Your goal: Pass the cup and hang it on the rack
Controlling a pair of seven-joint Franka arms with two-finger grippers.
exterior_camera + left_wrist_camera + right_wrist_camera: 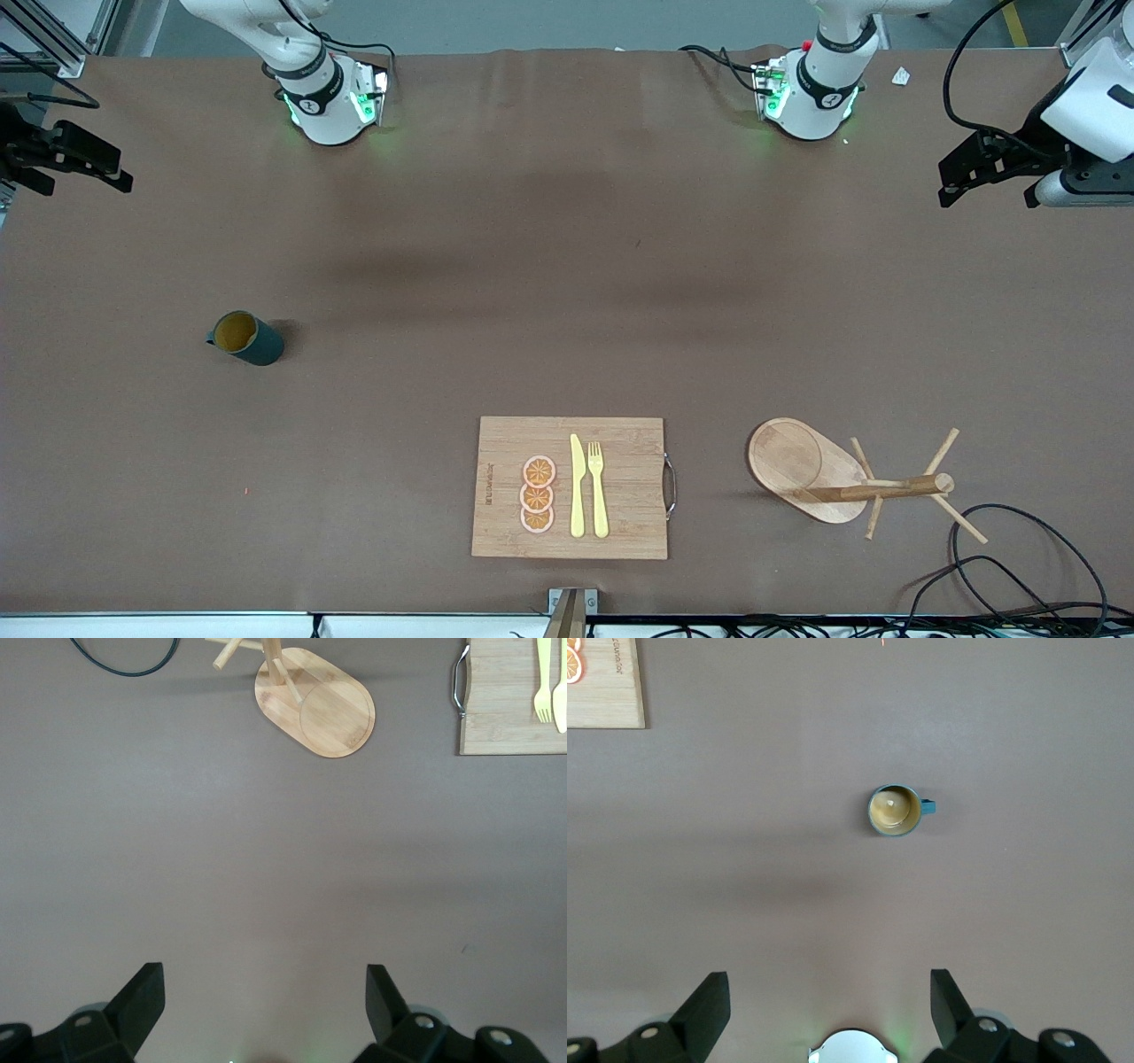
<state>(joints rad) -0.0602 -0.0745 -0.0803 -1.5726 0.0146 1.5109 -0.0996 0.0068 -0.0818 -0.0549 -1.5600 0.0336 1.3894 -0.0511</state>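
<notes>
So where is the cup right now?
The cup stands alone on the table toward the right arm's end, farther from the front camera than the cutting board.

One cup (247,338), one rack (846,477) and one cutting board (570,487) stand on the table (532,266). The board carries three orange slices (538,494), one yellow knife (577,486) and one yellow fork (598,488). Two arms, each with one tool: left tool (988,168), right tool (75,159).

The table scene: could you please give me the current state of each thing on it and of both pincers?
Cup: upright, empty, free on the table toward the right arm's end.
Rack: upright, pegs bare.
Board: flat, carrying orange slices, knife and fork.
Left pincer: open, empty, up over bare table, waiting.
Right pincer: open, empty, up over bare table, apart from the cup.
</notes>
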